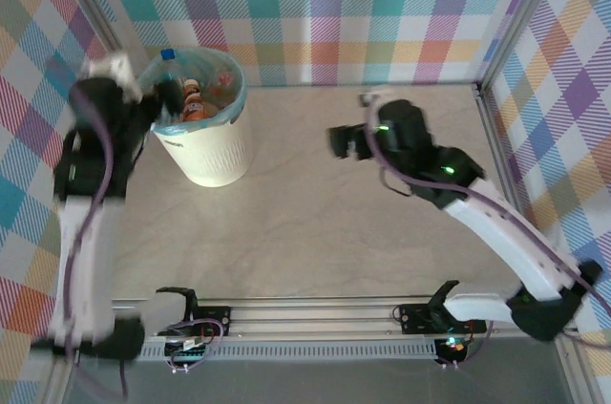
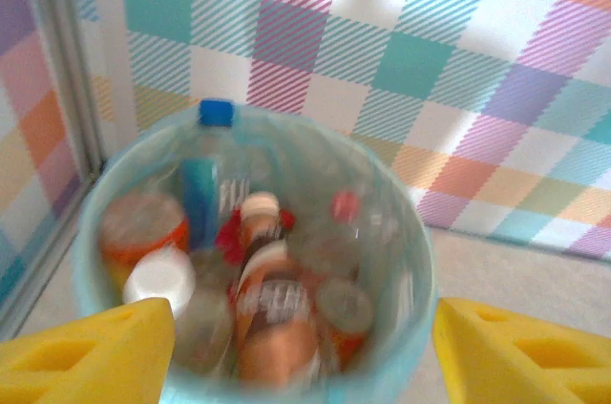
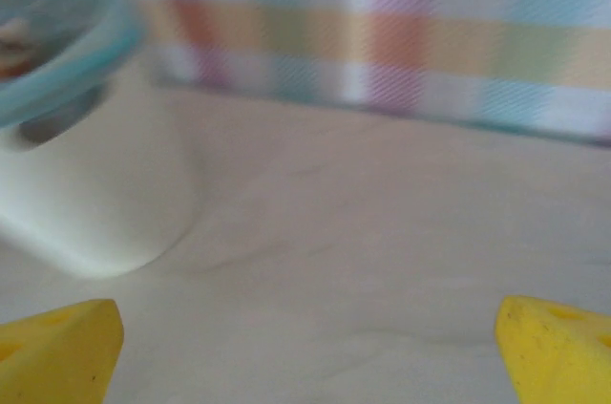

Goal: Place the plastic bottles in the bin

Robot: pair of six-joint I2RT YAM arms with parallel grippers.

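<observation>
The left tool [image 2: 302,354] hangs just above the near rim of the bin [image 1: 210,156]; its yellow fingers [image 2: 91,351] stand wide apart with nothing between them, so it is released and empty. Below and ahead of it the plastic bottles [image 2: 272,304] lie heaped inside the teal-lined bin; a blue-capped bottle [image 2: 206,175] stands upright towards the far side, with orange and brown ones jumbled nearer the tool. To the right, the right tool [image 3: 310,351] hovers high over the bare surface [image 1: 315,218], also spread wide and holding nothing; the bin sits ahead of it and off to its left, well apart. Every bottle I can make out is already in the bin, so I judge this the release step of a late, perhaps final, drop. The next move calls for the left tool to lift back from the rim without snagging the bag; any further pick calls for a bottle to be found first.
</observation>
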